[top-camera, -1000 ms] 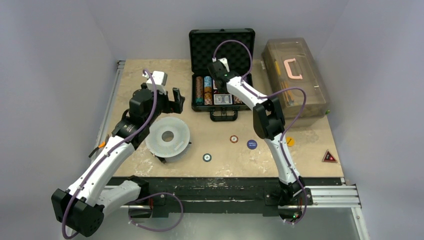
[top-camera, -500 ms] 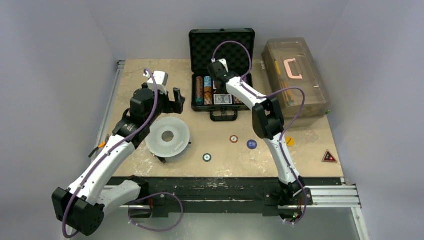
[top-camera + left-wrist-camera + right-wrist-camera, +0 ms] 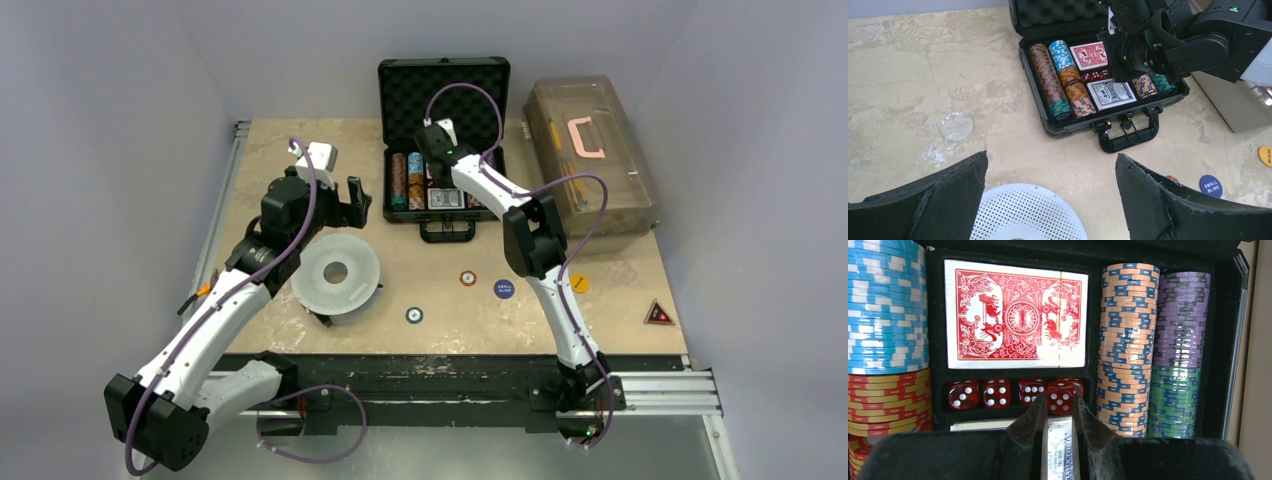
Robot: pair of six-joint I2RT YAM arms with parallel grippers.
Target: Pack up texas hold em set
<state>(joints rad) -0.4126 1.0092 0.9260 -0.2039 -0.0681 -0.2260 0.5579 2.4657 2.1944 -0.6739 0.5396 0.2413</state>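
The black poker case (image 3: 445, 217) lies open at the back of the table, its foam lid (image 3: 443, 88) upright. Rows of coloured chips (image 3: 1050, 80), a red card deck (image 3: 1015, 315), a blue-backed deck (image 3: 1111, 93) and red dice (image 3: 963, 394) fill it. My right gripper (image 3: 1059, 399) reaches down into the case, its jaws nearly together on a red die (image 3: 1061, 394) that sits above the dice slot. My left gripper (image 3: 1051, 156) hangs wide open left of the case, over bare table just beyond the white disc. Loose round buttons lie in front of the case: red-white (image 3: 468, 278), blue (image 3: 504, 288), yellow (image 3: 580, 283) and teal (image 3: 414, 315).
A perforated white disc (image 3: 336, 273) lies under the left arm. A translucent brown toolbox (image 3: 590, 150) with a pink handle stands right of the case. A red triangle marker (image 3: 658, 313) lies near the front right corner. A clear round smear (image 3: 957, 126) marks the table at left.
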